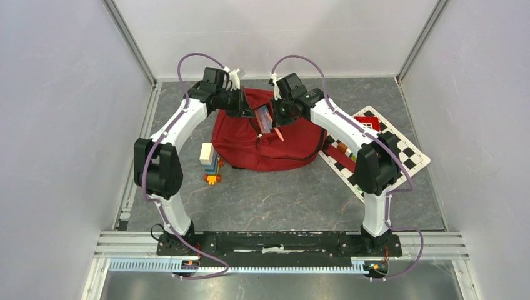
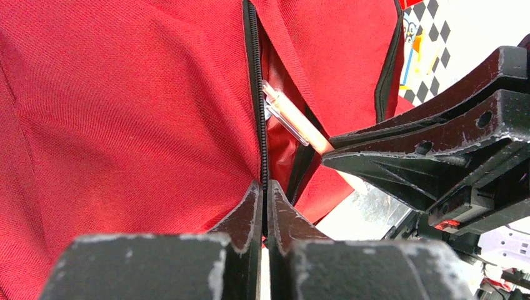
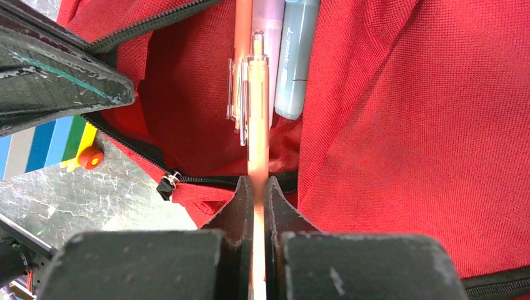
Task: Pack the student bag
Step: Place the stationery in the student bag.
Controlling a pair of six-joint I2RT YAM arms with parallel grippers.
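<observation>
right gripper (image 3: 258, 187): fingers clamped on an orange pen (image 3: 257, 119), beside other pens (image 3: 296, 62) in the open pocket. left gripper (image 2: 264, 195): pinched together on the zip edge of the student bag (image 1: 245, 142), which lies on the table (image 1: 281, 194) between both arms.

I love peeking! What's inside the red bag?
The student bag shows an orange pen, pinched by the right gripper, beside other pens, pale and bluish. Deeper inside is hidden.

Stacked coloured blocks (image 1: 211, 165) and a chequered mat (image 1: 409, 153) lie on the grey table (image 1: 275, 194).
</observation>
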